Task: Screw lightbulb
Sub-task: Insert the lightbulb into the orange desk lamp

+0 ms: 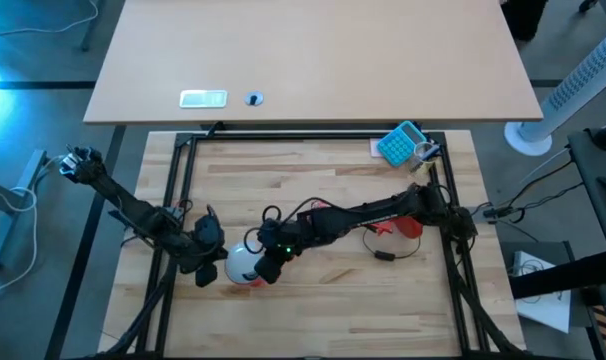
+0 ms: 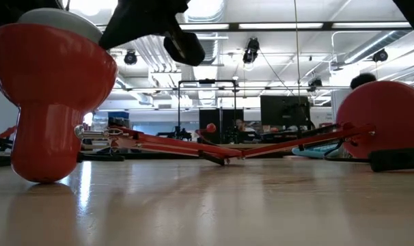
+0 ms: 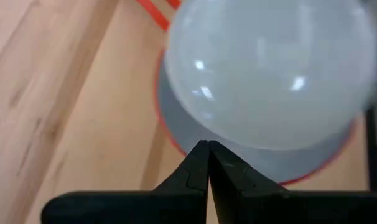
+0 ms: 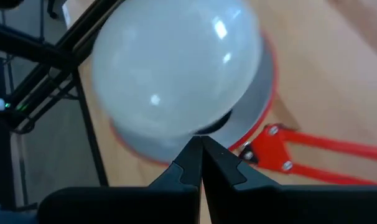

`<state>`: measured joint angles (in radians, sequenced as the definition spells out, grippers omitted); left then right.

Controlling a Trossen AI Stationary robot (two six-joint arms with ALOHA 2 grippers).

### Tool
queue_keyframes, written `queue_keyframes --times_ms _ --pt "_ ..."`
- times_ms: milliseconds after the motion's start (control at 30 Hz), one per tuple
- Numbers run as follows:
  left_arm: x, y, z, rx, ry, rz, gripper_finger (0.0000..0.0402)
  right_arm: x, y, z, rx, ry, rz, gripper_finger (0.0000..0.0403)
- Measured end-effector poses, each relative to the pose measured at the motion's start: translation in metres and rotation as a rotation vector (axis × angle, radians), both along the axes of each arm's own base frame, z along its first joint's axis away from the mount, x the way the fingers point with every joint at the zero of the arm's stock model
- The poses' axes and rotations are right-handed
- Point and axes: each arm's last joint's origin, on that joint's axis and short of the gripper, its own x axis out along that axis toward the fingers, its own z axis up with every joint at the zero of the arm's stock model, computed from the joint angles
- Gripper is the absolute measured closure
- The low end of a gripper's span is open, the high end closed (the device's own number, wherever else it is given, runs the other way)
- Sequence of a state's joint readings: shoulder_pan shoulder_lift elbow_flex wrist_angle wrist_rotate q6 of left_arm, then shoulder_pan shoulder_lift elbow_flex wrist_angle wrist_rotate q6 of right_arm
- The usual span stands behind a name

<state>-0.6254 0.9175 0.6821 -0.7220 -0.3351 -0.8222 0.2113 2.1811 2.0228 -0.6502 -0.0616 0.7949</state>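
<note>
Lightbulb [image 3: 269, 68] sits dome-up in the red lamp shade [image 2: 46, 89], both pincers [image 3: 208, 146] [image 4: 198, 144] pressed together empty against its glass; seating seems under way, and next they must spread to turn it.

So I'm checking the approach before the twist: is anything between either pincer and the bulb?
Nothing visible is. The bulb sits in the red lamp shade, and both shut pincers, left and right, have their tips right at its dome with no object in between.
</note>
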Motion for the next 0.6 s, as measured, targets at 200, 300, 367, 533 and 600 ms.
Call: queue_keyframes --times_ms 200,300,367,533,600 --pt "-0.005 0.007 0.000 0.031 0.055 -0.005 0.0401 -0.004 0.009 0.000 0.017 0.022 0.014 0.0403" --pt "-0.011 0.008 0.012 -0.006 0.082 0.003 0.0401 -0.006 0.004 -0.001 0.008 0.057 0.005 0.0403" --pt "-0.015 0.006 0.022 -0.043 0.077 0.002 0.0401 -0.006 -0.002 -0.001 0.001 0.073 -0.004 0.0403" --pt "-0.019 -0.005 0.039 -0.126 0.040 -0.011 0.0401 -0.002 -0.022 -0.001 -0.054 0.057 -0.045 0.0403" --pt "-0.019 -0.012 0.038 -0.145 0.045 -0.025 0.0401 -0.001 -0.030 -0.001 -0.083 0.052 -0.070 0.0403"
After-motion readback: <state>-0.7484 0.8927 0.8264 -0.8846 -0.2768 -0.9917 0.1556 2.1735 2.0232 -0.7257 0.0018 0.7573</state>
